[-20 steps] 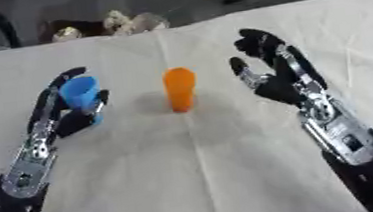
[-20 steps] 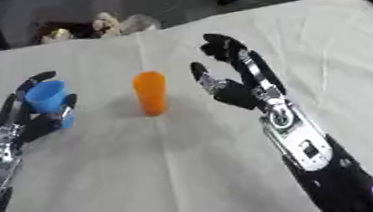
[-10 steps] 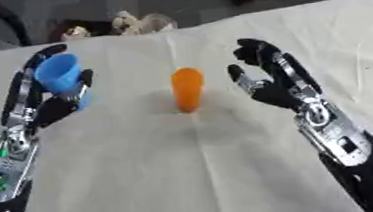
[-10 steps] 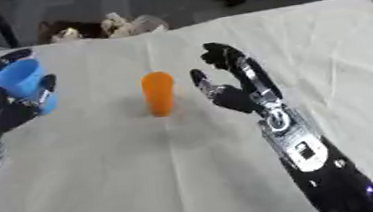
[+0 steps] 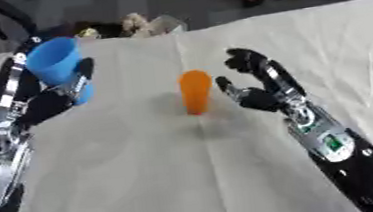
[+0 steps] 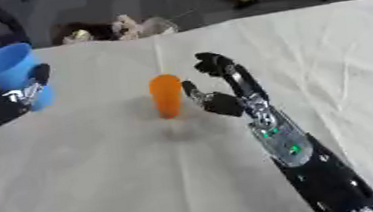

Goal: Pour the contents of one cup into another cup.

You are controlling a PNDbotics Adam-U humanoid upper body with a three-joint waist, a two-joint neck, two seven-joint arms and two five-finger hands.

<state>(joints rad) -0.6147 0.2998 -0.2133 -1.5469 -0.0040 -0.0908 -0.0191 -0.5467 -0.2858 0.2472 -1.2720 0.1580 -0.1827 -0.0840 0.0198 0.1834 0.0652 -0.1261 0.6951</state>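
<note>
Left hand (image 5: 44,101) grips blue cup (image 5: 55,62) aloft; right hand (image 5: 257,87) open beside orange cup (image 5: 195,92); a nudge risks toppling it.

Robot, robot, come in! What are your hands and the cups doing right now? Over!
Left robot hand holding blue cup up off the table. Right robot hand open beside orange cup, not touching. Nothing between the cups.

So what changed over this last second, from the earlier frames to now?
The left hand has lifted the blue plastic cup off the white cloth-covered table. The right hand, still open, has closed in beside the orange cup, which stays standing, untouched.
</note>
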